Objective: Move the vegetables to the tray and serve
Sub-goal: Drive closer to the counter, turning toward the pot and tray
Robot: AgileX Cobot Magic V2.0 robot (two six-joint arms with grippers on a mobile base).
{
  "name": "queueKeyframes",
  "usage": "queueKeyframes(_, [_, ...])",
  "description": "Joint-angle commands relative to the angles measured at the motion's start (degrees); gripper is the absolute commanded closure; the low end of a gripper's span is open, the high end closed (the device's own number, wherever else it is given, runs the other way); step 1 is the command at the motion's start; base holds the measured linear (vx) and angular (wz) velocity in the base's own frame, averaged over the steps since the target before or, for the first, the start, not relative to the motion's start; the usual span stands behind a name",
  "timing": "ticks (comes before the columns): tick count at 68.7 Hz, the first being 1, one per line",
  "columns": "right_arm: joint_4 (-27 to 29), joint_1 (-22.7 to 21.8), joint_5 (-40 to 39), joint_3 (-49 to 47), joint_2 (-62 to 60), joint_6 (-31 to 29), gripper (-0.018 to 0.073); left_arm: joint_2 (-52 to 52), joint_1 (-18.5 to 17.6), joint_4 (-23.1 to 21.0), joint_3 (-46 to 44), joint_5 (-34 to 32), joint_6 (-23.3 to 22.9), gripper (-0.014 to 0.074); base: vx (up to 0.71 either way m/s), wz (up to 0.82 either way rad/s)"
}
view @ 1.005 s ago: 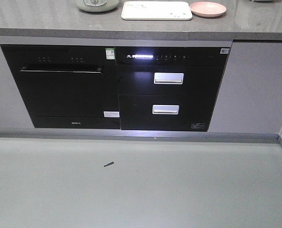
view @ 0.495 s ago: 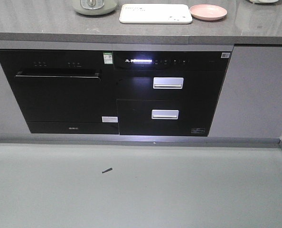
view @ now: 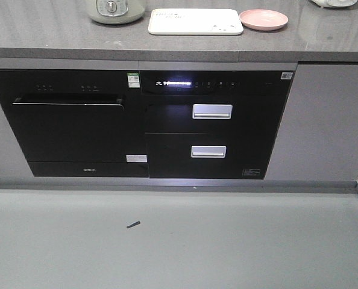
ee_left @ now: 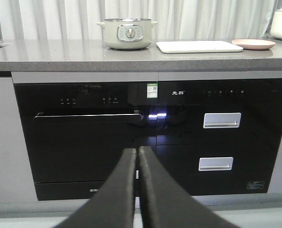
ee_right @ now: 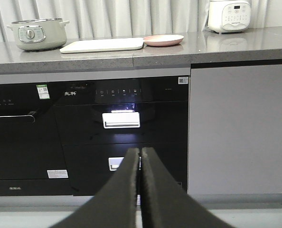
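The cream-white tray (view: 195, 21) is seen lying flat on the grey surface (view: 40, 33), set between a pale green pot (view: 113, 9) and a pink plate (view: 263, 19), with the plate just beside it. The left end effector (ee_left: 137, 151) and the right end effector (ee_right: 140, 151) are pictured low before the black built-in appliances (view: 137, 120), each with its fingers pressed together on nothing.

One tray (view: 195, 21), one plate (view: 263, 19), two drawer handles (view: 212, 111) (view: 208, 151)
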Motion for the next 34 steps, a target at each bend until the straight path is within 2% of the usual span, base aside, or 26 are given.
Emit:
queueKeyframes(1, [-0.46, -0.36, -4.48, 0.85, -0.11, -0.15, 0.0562, -0.74, 0.22, -0.18, 1.53, -4.43, -0.42, 0.0602, 0.1, 0.01])
queueKeyframes(34, [-0.46, -0.36, -4.48, 0.85, -0.11, -0.15, 0.0562, -0.74, 0.22, -0.18, 1.53, -4.43, -0.42, 0.0602, 0.1, 0.02])
